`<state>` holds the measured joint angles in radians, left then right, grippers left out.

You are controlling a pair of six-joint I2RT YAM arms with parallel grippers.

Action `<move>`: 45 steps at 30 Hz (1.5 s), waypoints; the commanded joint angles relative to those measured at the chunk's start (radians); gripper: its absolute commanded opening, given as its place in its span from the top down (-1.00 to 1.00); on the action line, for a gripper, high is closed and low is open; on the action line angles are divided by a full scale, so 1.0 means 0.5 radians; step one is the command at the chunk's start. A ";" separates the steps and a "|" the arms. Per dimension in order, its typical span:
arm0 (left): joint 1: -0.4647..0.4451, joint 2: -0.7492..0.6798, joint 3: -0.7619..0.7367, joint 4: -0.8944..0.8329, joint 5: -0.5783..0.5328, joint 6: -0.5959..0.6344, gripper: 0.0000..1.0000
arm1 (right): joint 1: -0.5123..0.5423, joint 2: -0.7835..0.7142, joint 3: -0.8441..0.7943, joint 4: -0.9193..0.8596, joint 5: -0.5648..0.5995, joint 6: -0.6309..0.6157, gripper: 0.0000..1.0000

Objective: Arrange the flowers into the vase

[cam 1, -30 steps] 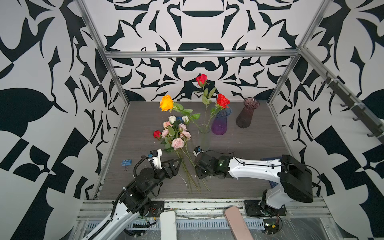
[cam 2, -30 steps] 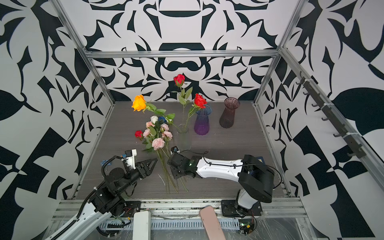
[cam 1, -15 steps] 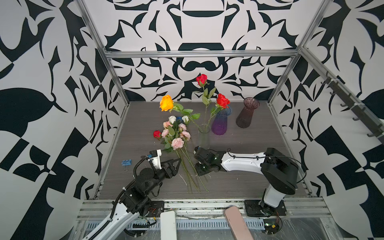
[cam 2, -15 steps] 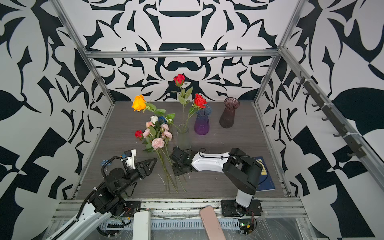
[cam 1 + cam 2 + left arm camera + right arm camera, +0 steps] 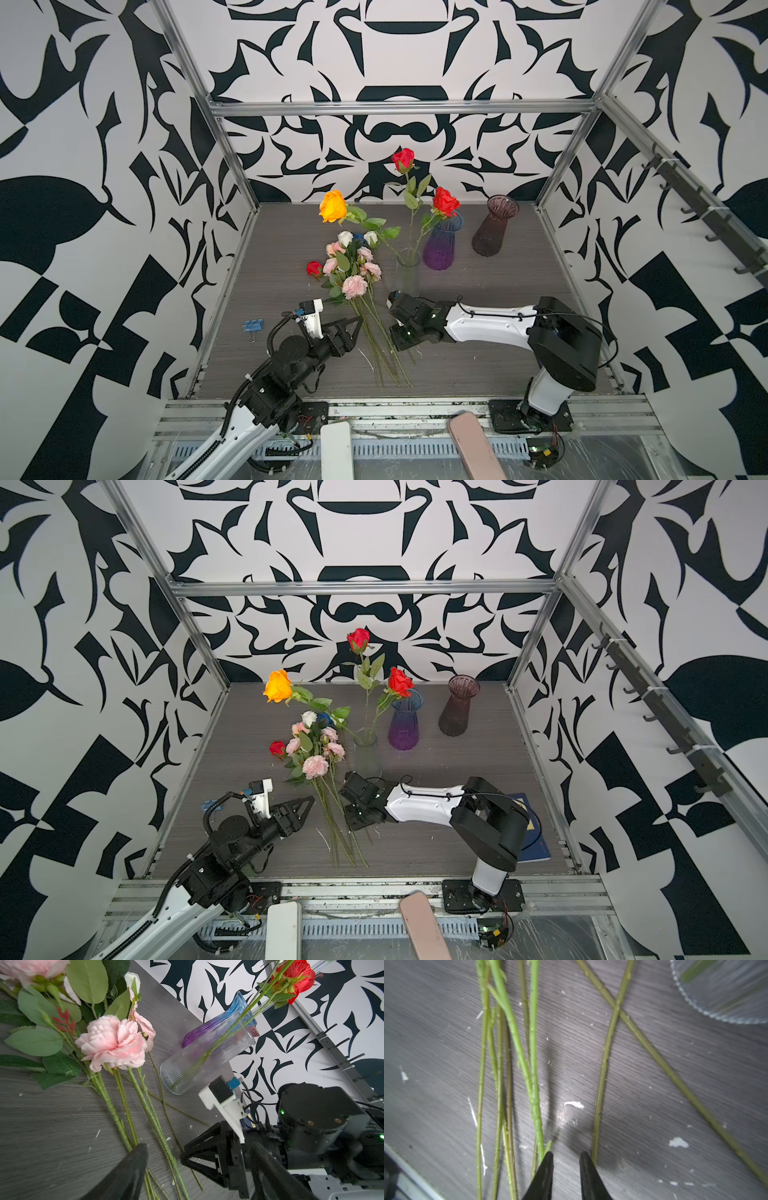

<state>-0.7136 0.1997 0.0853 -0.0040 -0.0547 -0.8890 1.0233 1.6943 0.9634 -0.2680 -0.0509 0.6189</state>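
A bunch of flowers (image 5: 353,270) with pink, white and red blooms lies flat on the table, stems (image 5: 534,1084) toward the front. The clear ribbed vase (image 5: 408,270) (image 5: 207,1057) holds an orange rose (image 5: 332,205) and two red roses (image 5: 403,160). My right gripper (image 5: 394,334) (image 5: 566,1156) is low over the stems' lower part. Its jaws stand narrowly open with bare table between them and a stem just outside each tip. My left gripper (image 5: 353,328) (image 5: 199,1147) hovers wide open on the stems' other side, holding nothing.
A purple vase (image 5: 441,245) and a maroon vase (image 5: 494,228) stand behind the clear one. A blue binder clip (image 5: 253,325) lies at the left edge. A blue booklet (image 5: 536,833) lies behind the right arm. White flecks dot the table.
The right arm has shifted its elbow and moved its gripper slightly over the stems, and its jaws have narrowed a little. The left arm and the flowers have not moved.
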 commanded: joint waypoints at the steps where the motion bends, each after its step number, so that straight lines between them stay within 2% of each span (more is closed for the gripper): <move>1: 0.002 0.043 -0.015 0.049 -0.016 -0.011 -0.62 | 0.010 -0.071 -0.039 0.070 -0.062 -0.041 0.45; 5: 0.004 0.092 -0.004 0.072 -0.006 -0.006 -0.62 | 0.018 0.019 0.021 0.058 -0.169 -0.077 0.38; 11: 0.003 0.086 0.000 0.056 0.002 0.005 -0.63 | 0.027 0.138 0.119 -0.047 -0.136 -0.072 0.42; 13: 0.004 0.076 -0.005 0.056 -0.001 0.002 -0.63 | 0.024 0.153 0.126 -0.061 -0.116 -0.061 0.50; 17: 0.003 0.070 0.001 0.045 -0.001 0.002 -0.62 | 0.030 0.170 0.144 -0.072 -0.118 -0.066 0.91; 20: 0.004 0.076 0.001 0.045 -0.004 0.002 -0.63 | 0.029 0.170 0.146 -0.075 -0.116 -0.067 0.98; 21: 0.004 0.079 0.001 0.045 -0.001 0.002 -0.62 | 0.033 0.168 0.144 -0.073 -0.115 -0.067 0.91; 23: 0.004 0.085 0.001 0.048 0.002 -0.001 -0.63 | 0.036 0.145 0.128 -0.066 -0.107 -0.069 0.43; 25: 0.005 0.083 0.001 0.048 0.002 -0.001 -0.62 | 0.039 0.073 0.081 -0.038 -0.075 -0.072 0.22; 28: 0.004 0.076 0.001 0.045 -0.001 -0.004 -0.63 | 0.038 -0.164 -0.100 0.081 0.045 -0.021 0.03; 32: 0.005 0.090 -0.007 0.096 0.025 -0.020 -0.66 | 0.035 -0.615 -0.418 0.211 0.318 0.087 -0.03; 34: 0.003 0.189 -0.018 0.308 0.128 0.057 -0.73 | 0.036 -0.834 -0.582 0.268 0.436 0.155 -0.04; 35: 0.004 0.277 0.007 0.407 0.196 0.123 -0.83 | 0.036 -0.964 -0.668 0.306 0.467 0.204 -0.06; 38: 0.003 0.621 0.169 0.600 0.333 0.385 -0.99 | 0.010 -1.286 -0.916 0.402 0.669 0.312 -0.20; 40: 0.004 0.893 0.293 0.709 0.352 0.578 -0.99 | -0.032 -1.433 -1.045 0.444 0.712 0.400 -0.23; 43: 0.004 1.271 0.544 0.753 0.345 0.933 -0.99 | -0.143 -1.545 -1.159 0.478 0.658 0.490 -0.24; 45: 0.003 1.492 0.665 0.837 0.445 1.222 -0.99 | -0.179 -1.571 -1.193 0.506 0.640 0.508 -0.25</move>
<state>-0.7128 0.8619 0.3393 0.2924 0.1051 -0.5186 0.9531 0.9295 0.3828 -0.0776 0.2379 0.8127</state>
